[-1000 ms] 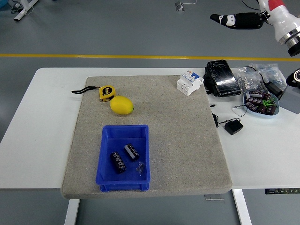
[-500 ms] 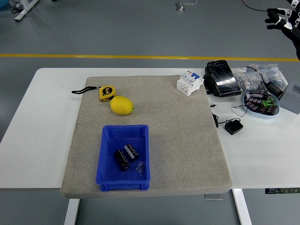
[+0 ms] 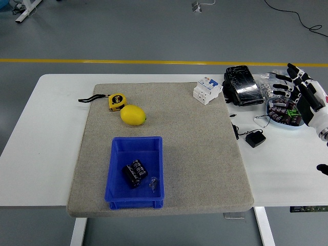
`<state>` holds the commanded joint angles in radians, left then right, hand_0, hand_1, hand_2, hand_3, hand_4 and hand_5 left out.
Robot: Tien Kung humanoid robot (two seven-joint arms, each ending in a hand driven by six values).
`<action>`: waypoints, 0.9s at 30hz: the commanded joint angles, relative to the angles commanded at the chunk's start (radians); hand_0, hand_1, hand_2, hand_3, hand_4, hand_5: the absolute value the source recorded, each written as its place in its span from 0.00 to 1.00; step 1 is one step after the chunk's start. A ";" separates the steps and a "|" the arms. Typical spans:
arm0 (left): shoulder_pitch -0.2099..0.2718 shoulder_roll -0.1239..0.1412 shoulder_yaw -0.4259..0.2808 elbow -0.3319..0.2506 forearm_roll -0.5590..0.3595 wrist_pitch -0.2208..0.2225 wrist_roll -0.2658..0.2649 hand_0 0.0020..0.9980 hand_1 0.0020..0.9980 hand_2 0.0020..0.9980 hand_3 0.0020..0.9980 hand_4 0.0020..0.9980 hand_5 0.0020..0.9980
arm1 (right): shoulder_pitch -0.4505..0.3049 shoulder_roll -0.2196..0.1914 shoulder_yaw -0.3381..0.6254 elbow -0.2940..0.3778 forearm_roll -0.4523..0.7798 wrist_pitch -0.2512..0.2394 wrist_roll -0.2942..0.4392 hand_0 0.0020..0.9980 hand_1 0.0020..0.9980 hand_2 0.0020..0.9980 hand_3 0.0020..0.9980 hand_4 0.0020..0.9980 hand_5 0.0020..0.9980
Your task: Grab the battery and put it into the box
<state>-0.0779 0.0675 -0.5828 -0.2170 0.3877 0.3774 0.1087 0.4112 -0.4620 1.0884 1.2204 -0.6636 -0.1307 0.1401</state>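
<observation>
A: You see the mat (image 3: 205, 154)? It looks like grey felt cloth, matt and a little rough. The table (image 3: 46, 133) under it is white, smooth, with a soft shine.

B: And the box (image 3: 117, 169)?

A: Blue plastic, smooth, slightly glossy. The batteries (image 3: 134, 172) inside it have a dark shiny wrap. Beside them you find a small clear, glassy piece (image 3: 152, 183); what it is made of, I cannot tell.

B: The lemon (image 3: 133, 115)?

A: Matt yellow skin. The black packet (image 3: 242, 85) looks like glossy wrinkled film, and the right hand (image 3: 303, 98) is black and white hard plastic.
</observation>
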 joint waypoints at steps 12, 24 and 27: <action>-0.002 0.003 0.039 -0.001 -0.048 -0.002 -0.013 0.65 0.60 0.69 0.62 0.72 0.58 | -0.010 0.007 0.005 -0.013 -0.051 0.020 -0.018 0.63 0.63 0.74 0.93 1.00 0.82; -0.003 0.001 0.040 -0.002 -0.051 -0.002 -0.013 0.65 0.61 0.69 0.62 0.72 0.58 | -0.013 0.008 0.019 -0.018 -0.057 0.036 -0.031 0.65 0.67 0.77 0.93 1.00 0.83; -0.003 0.000 0.040 -0.002 -0.051 -0.002 -0.012 0.65 0.61 0.69 0.63 0.72 0.58 | -0.013 0.005 0.025 -0.019 -0.057 0.045 -0.038 0.67 0.68 0.77 0.92 1.00 0.85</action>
<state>-0.0812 0.0678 -0.5431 -0.2187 0.3364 0.3754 0.0964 0.3980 -0.4565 1.1131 1.2014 -0.7206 -0.0857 0.1019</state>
